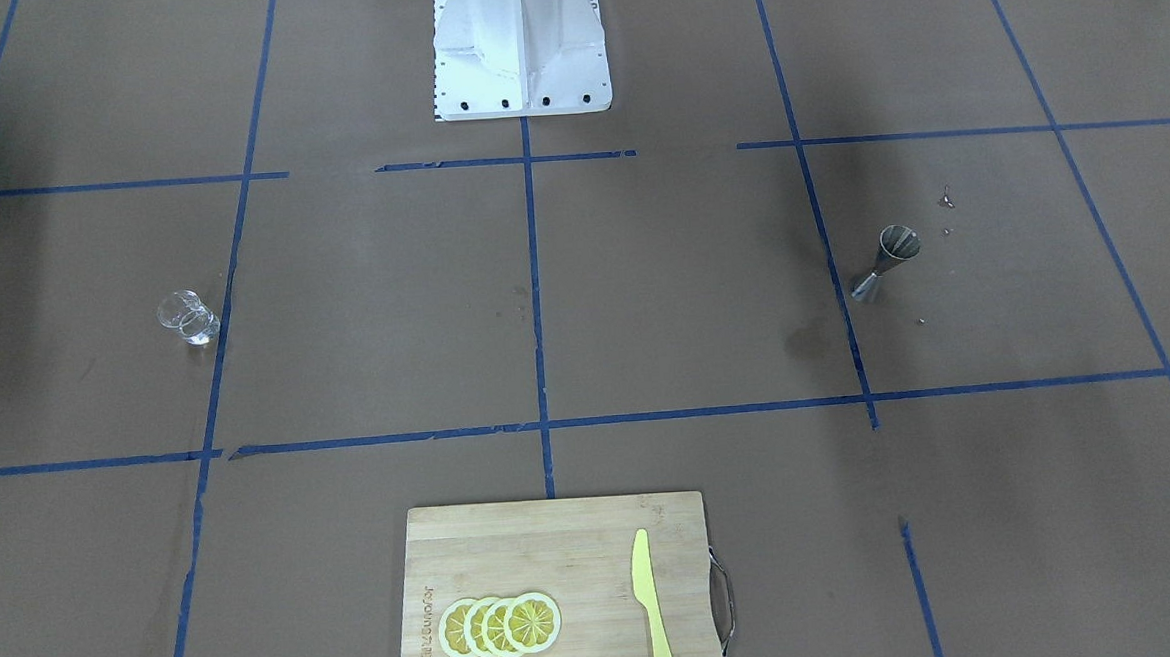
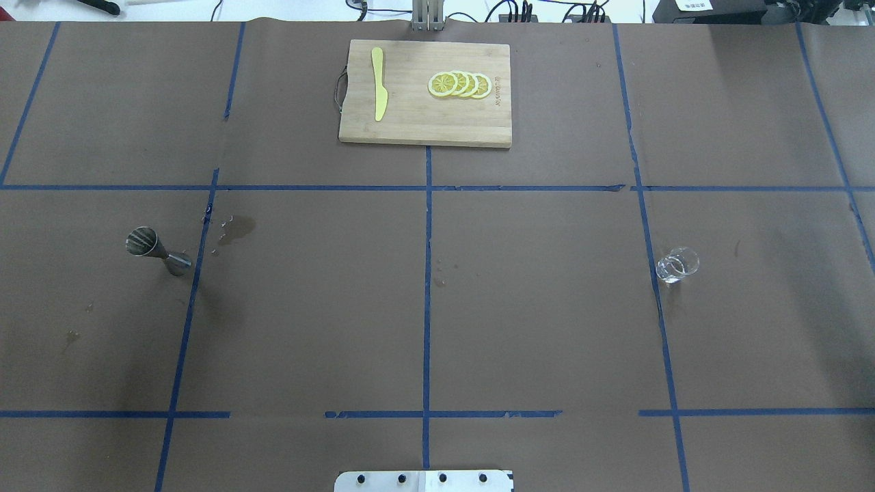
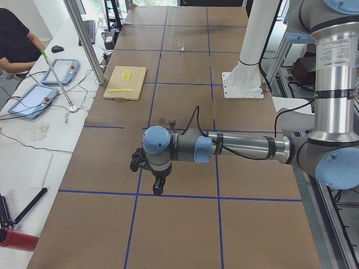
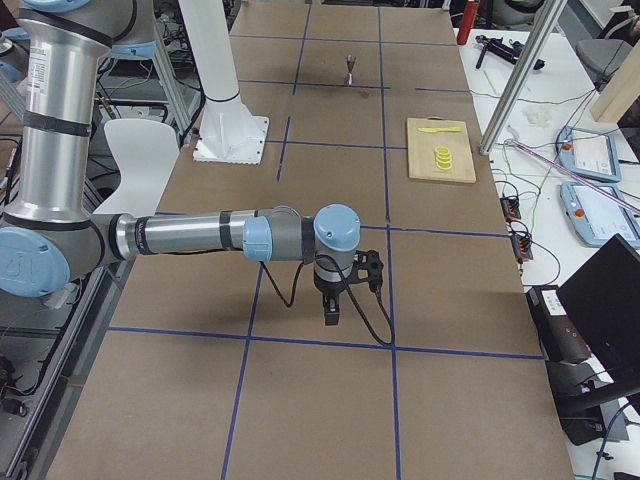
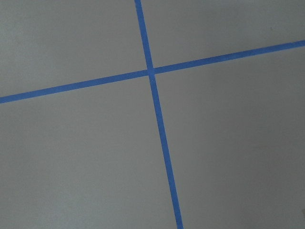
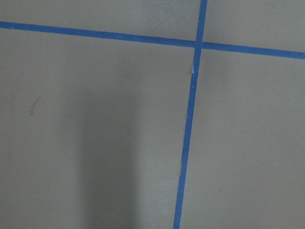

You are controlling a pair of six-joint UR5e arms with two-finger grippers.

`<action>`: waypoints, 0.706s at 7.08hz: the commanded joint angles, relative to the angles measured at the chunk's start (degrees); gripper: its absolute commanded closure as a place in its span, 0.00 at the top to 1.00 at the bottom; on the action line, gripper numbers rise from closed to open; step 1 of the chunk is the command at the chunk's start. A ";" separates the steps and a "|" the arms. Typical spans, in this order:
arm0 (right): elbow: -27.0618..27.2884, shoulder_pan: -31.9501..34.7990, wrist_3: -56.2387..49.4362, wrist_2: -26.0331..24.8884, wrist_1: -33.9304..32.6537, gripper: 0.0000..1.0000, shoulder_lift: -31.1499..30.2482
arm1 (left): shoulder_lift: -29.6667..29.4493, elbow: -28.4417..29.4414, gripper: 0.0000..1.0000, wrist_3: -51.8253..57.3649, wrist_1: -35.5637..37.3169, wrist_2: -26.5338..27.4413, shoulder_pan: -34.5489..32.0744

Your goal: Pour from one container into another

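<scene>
The small clear glass cup stands upright on the brown paper on my right side. The grey steel jigger stands far from it on my left side, with wet spots beside it. Neither arm reaches into the overhead or front-facing views. My left gripper shows only in the exterior left view, hanging above the table nearer the camera than the jigger. My right gripper shows only in the exterior right view, also above bare paper. I cannot tell whether either is open or shut. Both wrist views show only paper and blue tape.
A wooden cutting board with lemon slices and a yellow knife lies at the table's far middle edge. The white robot base stands at the near middle. A person sits at a side desk.
</scene>
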 commanded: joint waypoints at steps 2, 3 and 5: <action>0.00 0.00 -0.07 0.00 0.01 1.00 -0.02 | 0.02 -0.30 1.00 -0.09 -0.12 0.05 0.00; 0.09 0.00 -0.16 0.00 0.01 1.00 -0.02 | 0.29 -0.47 1.00 -0.26 -0.12 -0.13 -0.26; 0.35 0.00 -0.33 0.00 0.01 1.00 -0.02 | 0.03 -3.01 1.00 0.09 -0.73 -0.13 -0.09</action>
